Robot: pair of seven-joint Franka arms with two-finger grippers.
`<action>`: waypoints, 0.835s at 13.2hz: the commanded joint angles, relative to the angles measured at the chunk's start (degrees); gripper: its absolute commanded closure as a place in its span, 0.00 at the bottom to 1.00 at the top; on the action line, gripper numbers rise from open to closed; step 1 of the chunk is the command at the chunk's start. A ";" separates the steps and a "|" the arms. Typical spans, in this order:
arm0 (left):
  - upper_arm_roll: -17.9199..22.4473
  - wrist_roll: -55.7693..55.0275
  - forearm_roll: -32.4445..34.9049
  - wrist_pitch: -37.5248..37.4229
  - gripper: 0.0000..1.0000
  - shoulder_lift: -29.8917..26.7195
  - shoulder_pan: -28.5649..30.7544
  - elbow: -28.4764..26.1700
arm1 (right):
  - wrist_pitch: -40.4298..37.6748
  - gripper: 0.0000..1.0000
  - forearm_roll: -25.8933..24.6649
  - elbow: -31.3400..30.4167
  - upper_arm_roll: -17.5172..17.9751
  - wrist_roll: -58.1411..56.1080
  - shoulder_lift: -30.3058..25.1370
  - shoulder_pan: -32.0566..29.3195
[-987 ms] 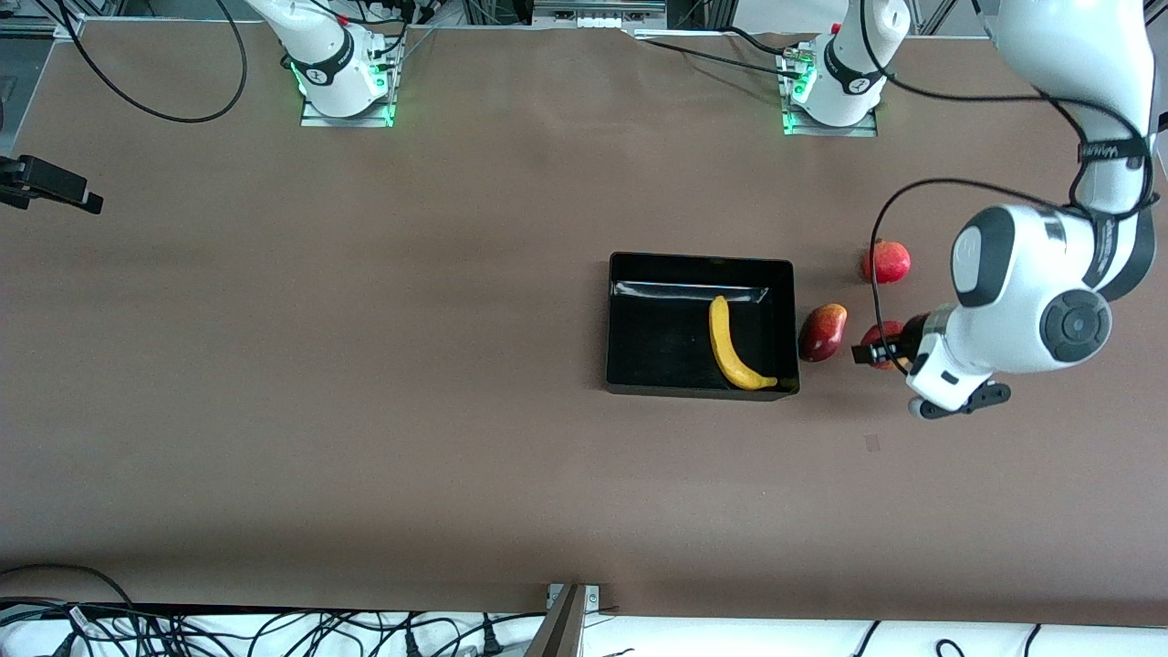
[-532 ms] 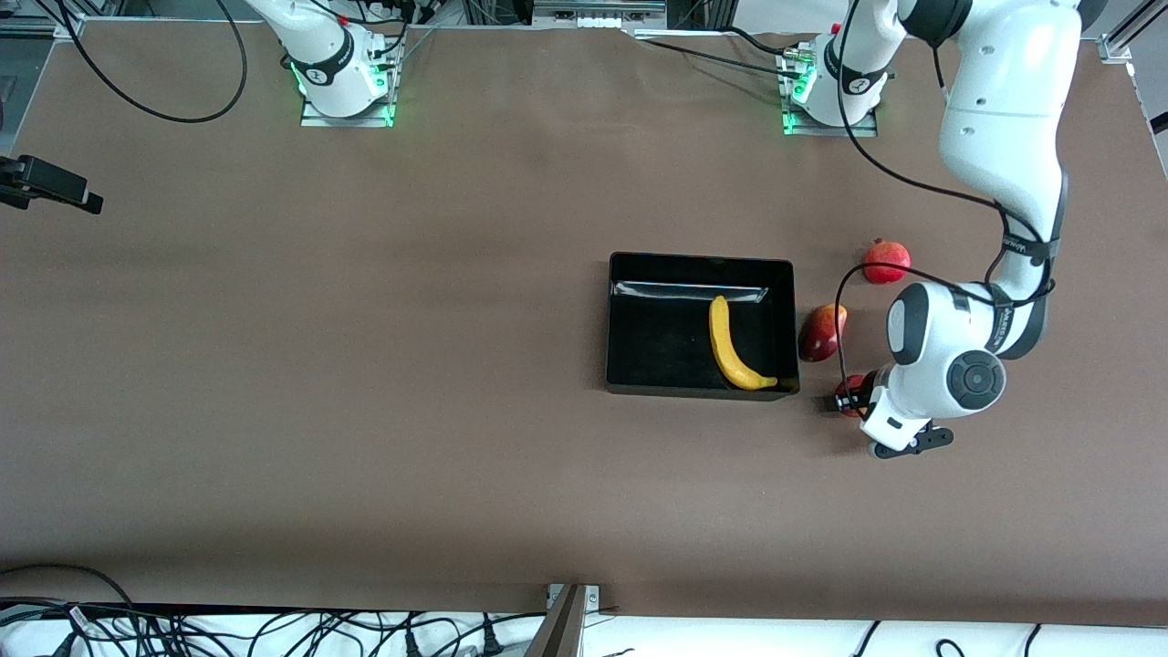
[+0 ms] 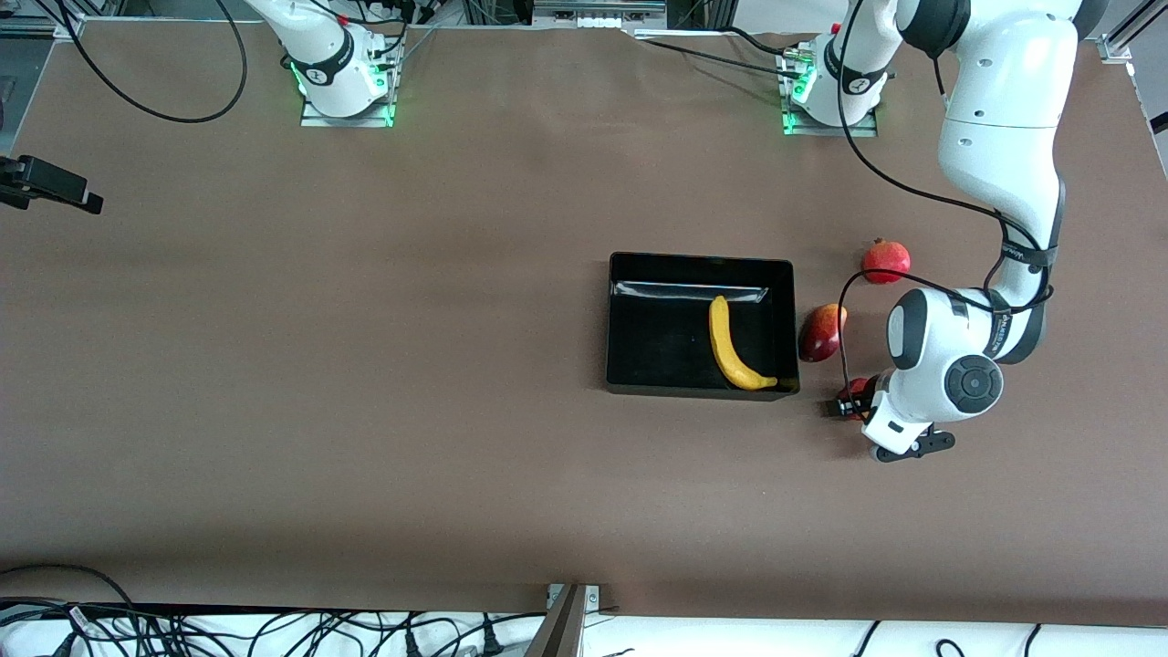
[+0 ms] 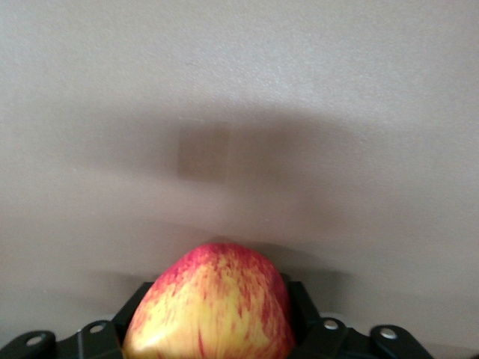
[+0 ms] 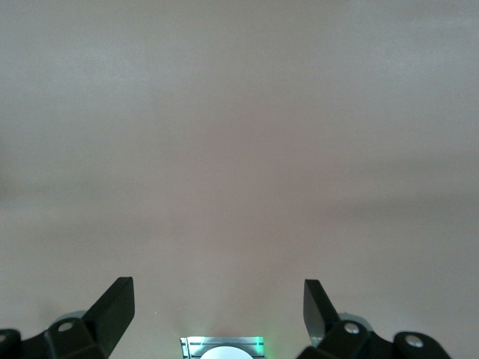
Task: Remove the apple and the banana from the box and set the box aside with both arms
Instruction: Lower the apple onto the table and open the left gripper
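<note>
White jointed left arm point(image 3: 999, 137), dark grey round joint caps, black band with lettering, black cable looping alongside. Both bases white, black rings, green lights. Black right tool point(image 5: 218, 314), silver screws on finger mounts.

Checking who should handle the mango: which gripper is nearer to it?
Left. The left gripper is at the apple, just nearer the camera than the mango. The right gripper is at the left edge of the front view, open above bare table by its own base.
</note>
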 commanded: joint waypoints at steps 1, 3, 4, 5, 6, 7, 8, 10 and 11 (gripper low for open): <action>0.31 -1.82 5.23 -2.39 0.00 -0.35 -0.13 1.70 | -0.16 0.00 0.83 1.04 0.14 0.33 0.38 -0.38; 0.31 -1.73 5.34 -6.35 0.00 -4.55 -0.40 1.79 | -0.16 0.00 0.83 0.96 0.14 0.33 0.38 -0.38; 0.31 -2.17 4.90 -8.28 0.00 -6.41 -0.92 1.70 | -0.16 0.00 0.83 1.04 0.14 0.33 0.38 -0.38; 0.31 -4.35 3.68 -10.74 0.00 -8.34 -1.80 1.70 | -0.16 0.00 0.83 1.04 0.23 0.33 0.38 -0.21; 0.40 -7.33 1.58 -12.85 0.00 -10.10 -3.37 1.61 | -0.16 0.00 0.66 1.13 0.58 0.24 0.99 0.05; 1.35 -10.67 -1.05 -14.35 0.00 -11.33 -4.87 1.61 | -0.16 0.00 0.83 1.22 0.75 0.33 1.35 0.23; 1.97 -14.44 -2.82 -15.32 0.00 -12.48 -6.88 1.26 | -0.68 0.00 0.92 1.22 0.76 0.33 1.44 0.23; 2.07 -22.97 -5.11 -16.82 0.00 -13.71 -9.87 1.26 | -0.77 0.00 0.75 1.39 0.84 -0.54 1.26 0.32; 2.07 -25.88 -5.91 -16.91 0.00 -13.81 -11.46 1.26 | -0.95 0.00 0.92 1.40 0.84 -0.46 1.17 0.32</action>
